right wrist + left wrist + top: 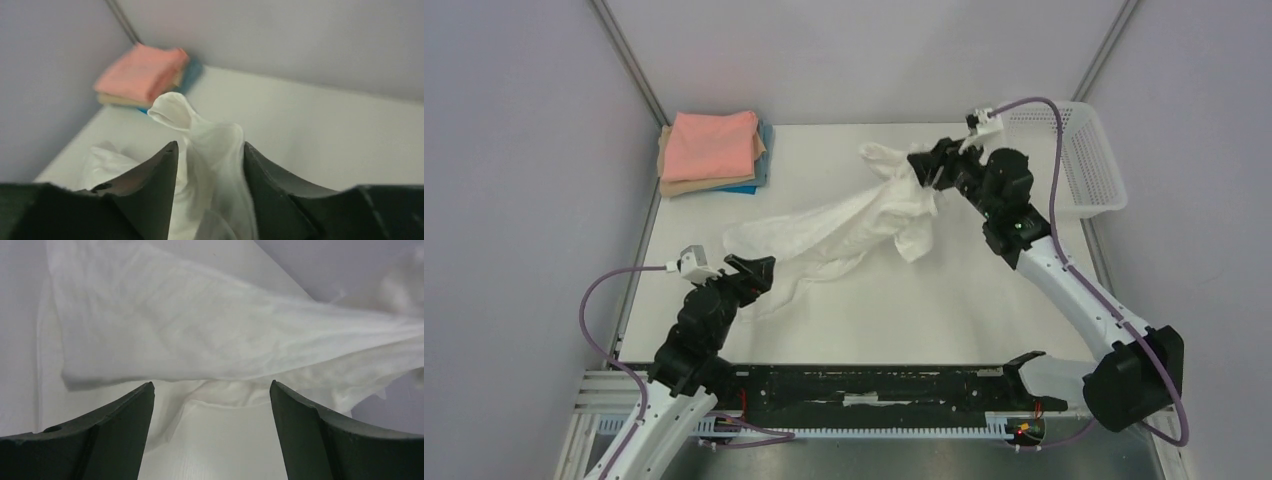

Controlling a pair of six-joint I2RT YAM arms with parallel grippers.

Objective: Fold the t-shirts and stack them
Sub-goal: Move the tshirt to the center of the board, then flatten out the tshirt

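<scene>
White t-shirt [844, 225]: unfolded, roped diagonally across the desk [904, 320], well apart from the folded stack [714, 148] at the far left corner. My right hand [921, 163] has a bunch between part-parted fingers; gripping or not, I cannot tell. My left hand [759, 268] gapes wide at the near hem. Judgement: pinch one hem corner cleanly, single layer, then spread flat.

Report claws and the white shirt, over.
Left claw open, empty, near end of white t-shirt. Right claw around its bunched far end, grip unclear. Folded stack far left, apart.
</scene>
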